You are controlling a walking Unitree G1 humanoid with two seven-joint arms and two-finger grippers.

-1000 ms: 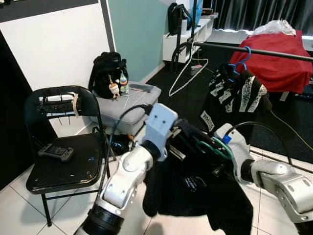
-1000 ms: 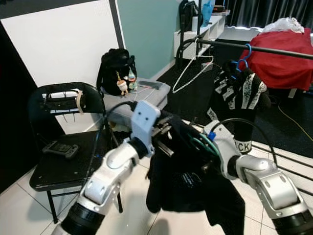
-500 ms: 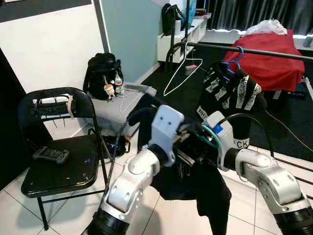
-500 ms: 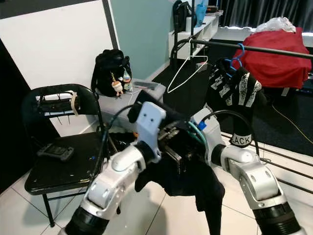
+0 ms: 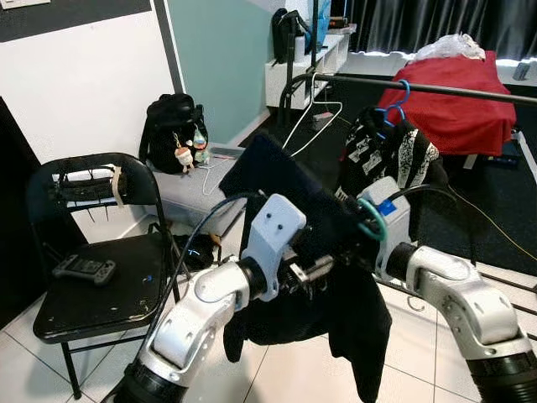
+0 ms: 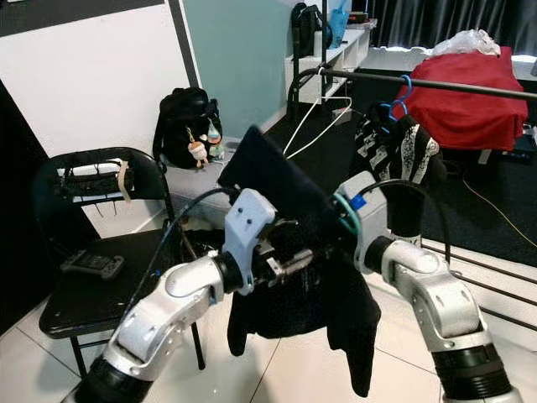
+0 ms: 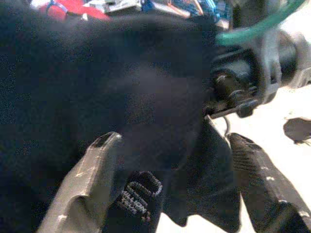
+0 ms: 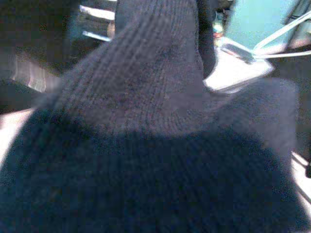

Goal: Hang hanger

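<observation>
A black knit garment (image 5: 336, 285) is held up in the air between my two arms, its stiff upper corner (image 5: 262, 149) pointing up and left. It hangs from my right gripper (image 5: 359, 237), whose fingers are buried in the cloth; the right wrist view has the knit fabric (image 8: 146, 121) right against it. My left gripper (image 7: 173, 140) is open just in front of the garment, one finger (image 7: 97, 170) on each side of a fold. The black clothes rail (image 5: 436, 86) runs behind, with a blue hanger (image 5: 401, 94) carrying a black-and-white garment (image 5: 394, 155) and a bare white hanger (image 5: 315, 117).
A black folding chair (image 5: 92, 294) with a game controller (image 5: 82, 269) stands at my left. A backpack (image 5: 172, 126) sits on a grey box (image 5: 197, 189) by the wall. A red cloth (image 5: 453, 105) lies behind the rail. White tile floor is below.
The right arm has raised the garment, so its upper corner now stands higher and nearer the rail. The left gripper has dropped lower in front of the cloth. The camera shifted slightly.
</observation>
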